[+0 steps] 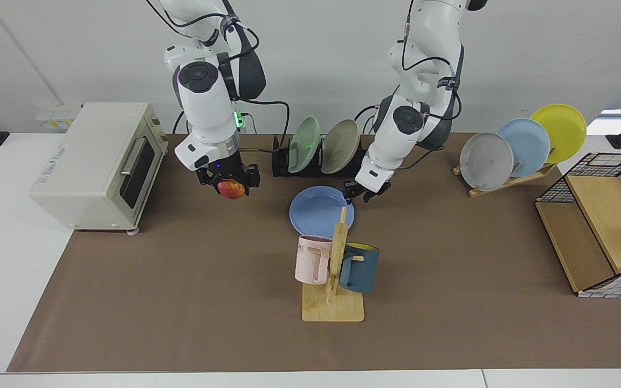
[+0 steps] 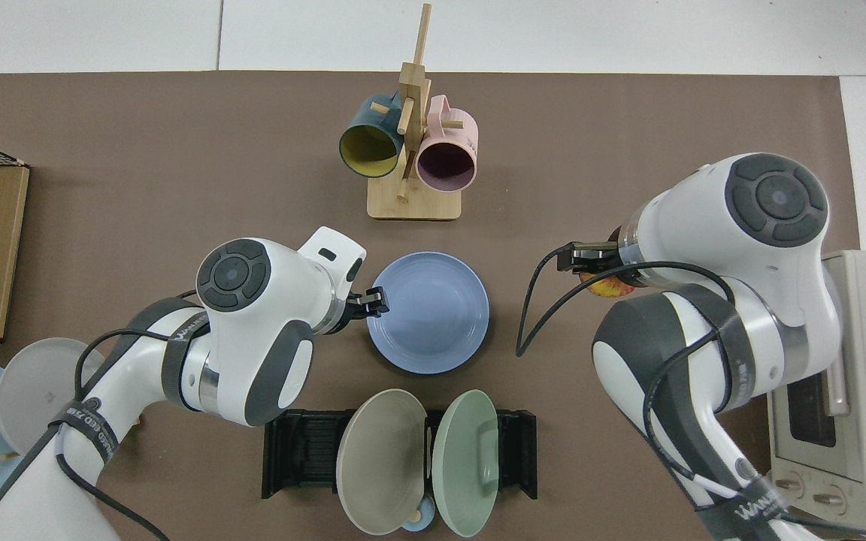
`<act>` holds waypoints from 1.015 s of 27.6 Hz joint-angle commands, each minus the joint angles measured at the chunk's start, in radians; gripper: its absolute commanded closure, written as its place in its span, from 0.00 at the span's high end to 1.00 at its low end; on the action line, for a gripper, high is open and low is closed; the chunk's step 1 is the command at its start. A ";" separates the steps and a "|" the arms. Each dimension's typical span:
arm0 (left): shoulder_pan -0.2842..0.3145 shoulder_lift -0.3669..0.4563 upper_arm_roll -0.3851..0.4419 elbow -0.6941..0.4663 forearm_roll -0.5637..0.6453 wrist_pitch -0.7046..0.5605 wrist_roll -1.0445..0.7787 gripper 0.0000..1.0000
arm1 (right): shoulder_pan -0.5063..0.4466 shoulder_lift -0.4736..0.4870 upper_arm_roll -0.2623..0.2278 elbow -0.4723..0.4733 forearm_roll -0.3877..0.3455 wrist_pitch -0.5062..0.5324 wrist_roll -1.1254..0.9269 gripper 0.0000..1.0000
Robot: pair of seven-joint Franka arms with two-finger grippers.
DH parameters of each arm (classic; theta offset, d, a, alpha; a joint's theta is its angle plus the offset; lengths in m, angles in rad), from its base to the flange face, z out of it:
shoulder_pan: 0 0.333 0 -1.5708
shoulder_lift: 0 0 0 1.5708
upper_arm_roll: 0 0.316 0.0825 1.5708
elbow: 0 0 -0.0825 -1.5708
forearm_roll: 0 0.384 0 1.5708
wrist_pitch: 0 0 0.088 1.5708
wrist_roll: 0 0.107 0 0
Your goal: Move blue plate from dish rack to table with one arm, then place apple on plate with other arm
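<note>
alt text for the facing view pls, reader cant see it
A blue plate lies flat on the brown mat of the table, with the left gripper at its rim, fingers open. The right gripper holds a red apple above the mat, between a toaster oven and the black dish rack.

Blue plate (image 1: 318, 210) flat on table (image 1: 181, 280)

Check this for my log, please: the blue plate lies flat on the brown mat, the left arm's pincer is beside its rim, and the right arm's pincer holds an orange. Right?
One detail is wrong: the right pincer holds the apple, red with yellow patches, not an orange, as the facing view shows. The rest stands: the blue plate lies flat on the brown mat, and the left pincer is beside its rim.
</note>
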 commanded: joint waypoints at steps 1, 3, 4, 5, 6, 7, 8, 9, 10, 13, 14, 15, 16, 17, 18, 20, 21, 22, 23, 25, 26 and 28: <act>0.040 -0.017 0.004 0.049 0.112 -0.100 0.009 1.00 | 0.035 0.007 -0.002 -0.028 0.024 0.064 0.058 0.00; 0.055 -0.022 0.003 0.088 0.159 -0.176 0.012 1.00 | 0.058 0.020 -0.002 -0.028 0.033 0.079 0.066 0.00; 0.063 -0.028 0.003 0.105 0.173 -0.206 0.013 1.00 | 0.069 0.027 -0.002 -0.028 0.038 0.086 0.073 0.00; 0.072 -0.034 0.003 0.118 0.184 -0.232 0.015 1.00 | 0.086 0.030 -0.002 -0.026 0.043 0.092 0.087 0.00; 0.085 -0.042 0.001 0.128 0.189 -0.256 0.013 1.00 | 0.103 0.036 -0.002 -0.026 0.044 0.098 0.105 0.00; 0.098 -0.057 0.001 0.134 0.189 -0.275 0.015 1.00 | 0.120 0.045 -0.002 -0.023 0.044 0.107 0.128 0.00; 0.112 -0.075 0.001 0.140 0.189 -0.293 0.024 1.00 | 0.135 0.056 -0.002 -0.017 0.044 0.119 0.161 0.00; 0.126 -0.095 0.004 0.143 0.187 -0.313 0.036 1.00 | 0.152 0.066 -0.002 -0.014 0.044 0.129 0.187 0.00; 0.138 -0.117 0.007 0.143 0.186 -0.341 0.050 1.00 | 0.164 0.076 -0.002 -0.012 0.044 0.138 0.208 0.00; 0.184 -0.166 0.010 0.166 0.179 -0.433 0.128 1.00 | 0.201 0.102 -0.002 -0.008 0.044 0.181 0.260 0.00; 0.200 -0.178 0.010 0.180 0.176 -0.469 0.166 1.00 | 0.215 0.111 -0.002 -0.006 0.046 0.190 0.279 0.00; 0.212 -0.183 0.012 0.197 0.176 -0.502 0.197 1.00 | 0.228 0.122 -0.002 -0.002 0.046 0.198 0.299 0.00; 0.226 -0.183 0.012 0.215 0.173 -0.532 0.225 1.00 | 0.239 0.132 -0.002 0.006 0.046 0.202 0.319 0.00; 0.241 -0.183 0.012 0.232 0.173 -0.555 0.246 1.00 | 0.248 0.143 -0.002 0.012 0.046 0.207 0.340 0.00; 0.258 -0.185 0.012 0.249 0.172 -0.575 0.261 1.00 | 0.261 0.157 -0.002 0.018 0.046 0.210 0.362 0.00; 0.282 -0.188 0.014 0.270 0.173 -0.595 0.272 1.00 | 0.284 0.180 -0.002 0.031 0.044 0.213 0.394 0.00; 0.292 -0.191 0.015 0.277 0.173 -0.596 0.274 1.00 | 0.293 0.192 -0.002 0.035 0.046 0.219 0.408 0.00; 0.298 -0.198 0.015 0.281 0.175 -0.596 0.274 1.00 | 0.304 0.203 -0.004 0.035 0.044 0.230 0.418 0.00; 0.301 -0.209 0.017 0.286 0.179 -0.596 0.275 1.00 | 0.313 0.212 -0.004 0.035 0.046 0.245 0.434 0.00; 0.309 -0.220 0.027 0.287 0.183 -0.594 0.277 1.00 | 0.324 0.238 -0.004 0.035 0.044 0.270 0.463 0.00; 0.307 -0.224 0.043 0.287 0.183 -0.591 0.283 1.00 | 0.325 0.253 -0.004 0.035 0.044 0.285 0.477 0.00; 0.300 -0.226 0.066 0.289 0.183 -0.591 0.300 1.00 | 0.330 0.275 -0.002 0.034 0.046 0.313 0.498 0.00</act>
